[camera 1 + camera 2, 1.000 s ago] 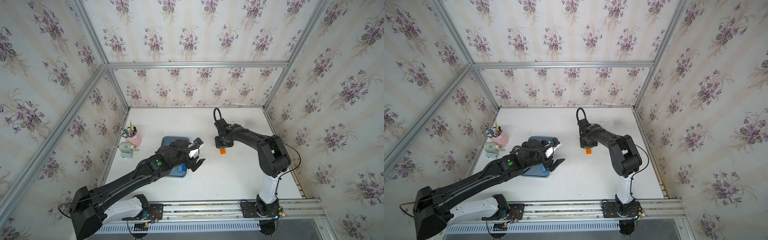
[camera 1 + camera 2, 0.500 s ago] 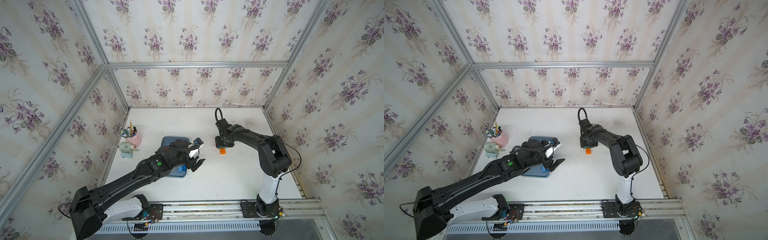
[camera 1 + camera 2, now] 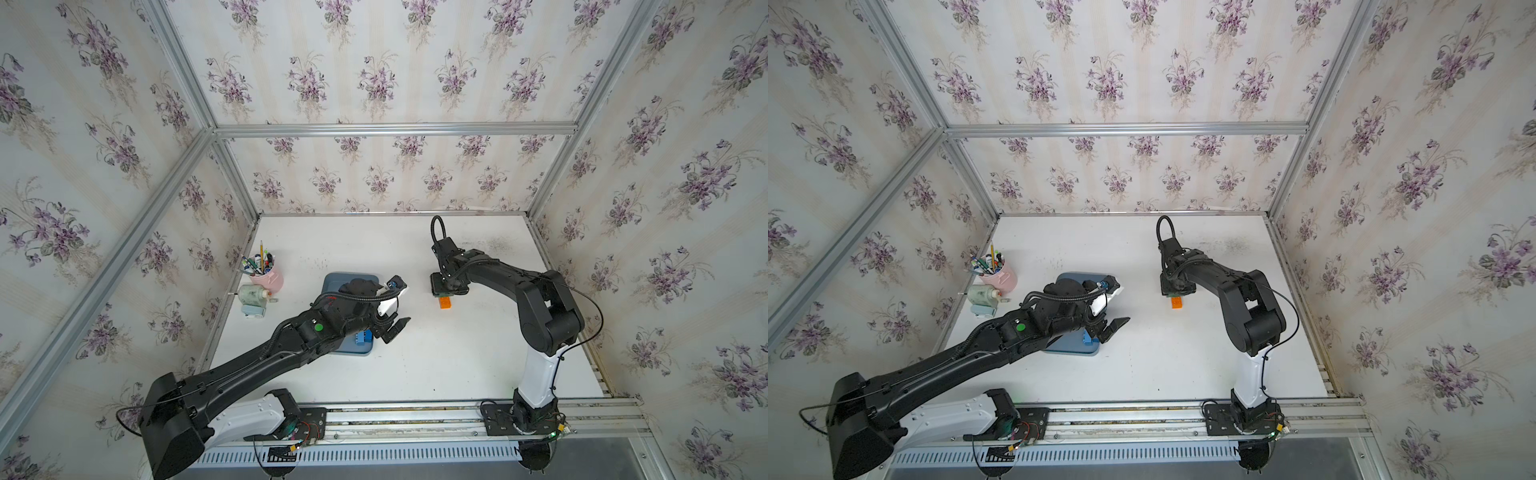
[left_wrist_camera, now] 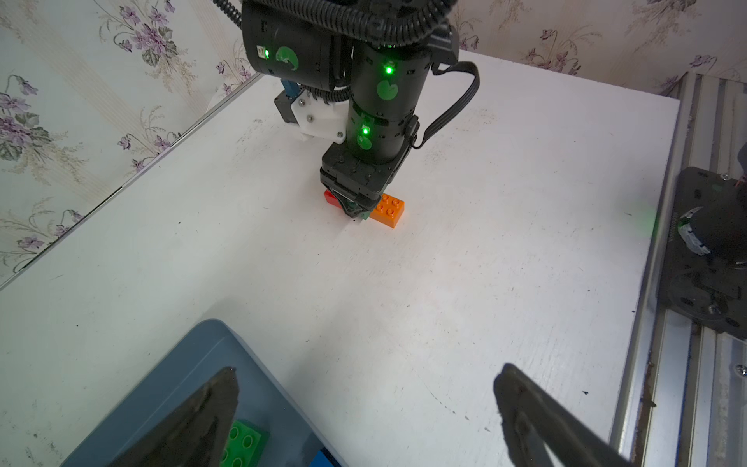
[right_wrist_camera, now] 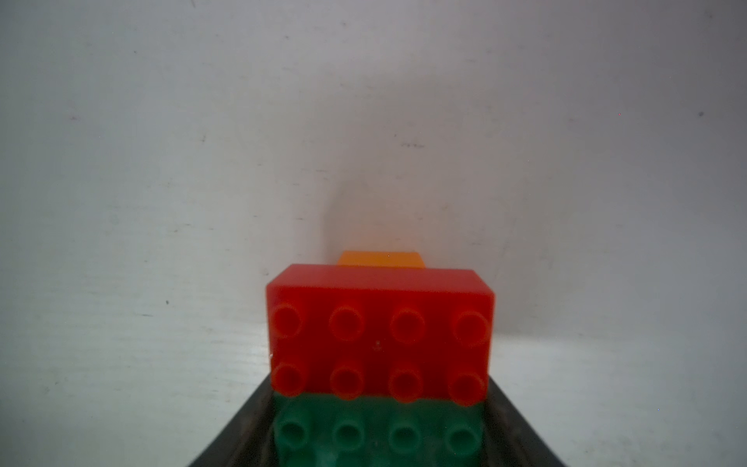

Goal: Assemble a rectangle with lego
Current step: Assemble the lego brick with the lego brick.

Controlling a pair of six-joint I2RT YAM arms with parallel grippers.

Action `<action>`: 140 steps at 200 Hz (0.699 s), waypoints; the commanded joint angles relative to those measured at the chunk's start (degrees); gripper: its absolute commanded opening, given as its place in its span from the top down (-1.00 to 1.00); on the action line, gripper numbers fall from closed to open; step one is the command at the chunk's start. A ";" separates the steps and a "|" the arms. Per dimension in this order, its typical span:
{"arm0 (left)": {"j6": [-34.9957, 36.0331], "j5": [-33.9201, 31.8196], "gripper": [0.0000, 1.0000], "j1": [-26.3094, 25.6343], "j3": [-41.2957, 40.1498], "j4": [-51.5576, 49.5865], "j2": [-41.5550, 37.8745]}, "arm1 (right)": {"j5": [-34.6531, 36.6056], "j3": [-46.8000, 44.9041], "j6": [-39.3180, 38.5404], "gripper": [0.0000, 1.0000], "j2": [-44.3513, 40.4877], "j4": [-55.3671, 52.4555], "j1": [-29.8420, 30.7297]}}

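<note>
My right pincer point(image 4: 355, 213) pinches a glossy green brick point(image 5: 378, 438), round studs up, down on the scuffed white tabletop point(image 4: 485, 263), butted against a red eight-stud brick point(image 5: 380, 335); an orange brick point(image 4: 388, 210) lies close by. My left pincer point(image 4: 368, 368), black wedge-shaped jaws spread wide, hangs over the edge of the smooth, rounded grey-blue tray point(image 4: 194, 372), where a blue brick point(image 3: 363, 336) sits.

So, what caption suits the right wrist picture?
Right gripper holds a green brick next to a red brick, an orange brick peeking beyond, on a white table.
</note>
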 commanded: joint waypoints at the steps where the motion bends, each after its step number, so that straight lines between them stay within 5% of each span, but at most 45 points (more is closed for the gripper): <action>1: 0.67 0.11 -1.00 0.11 0.44 1.78 0.07 | 1.82 -0.99 -0.57 -0.20 1.37 -2.14 -0.15; 49: 0.68 -0.43 -1.00 0.06 0.39 1.73 -0.20 | 2.18 -1.14 -0.34 -0.48 0.24 -2.19 -0.11; 90: -0.87 -9.48 -1.00 0.14 0.36 2.79 -1.05 | 1.03 -1.51 -0.94 -0.77 -2.18 -1.17 -0.13; 140: -3.41 -16.36 -1.00 0.16 0.47 3.34 -2.57 | -0.59 -0.87 -2.29 -0.88 -6.82 -1.46 -0.10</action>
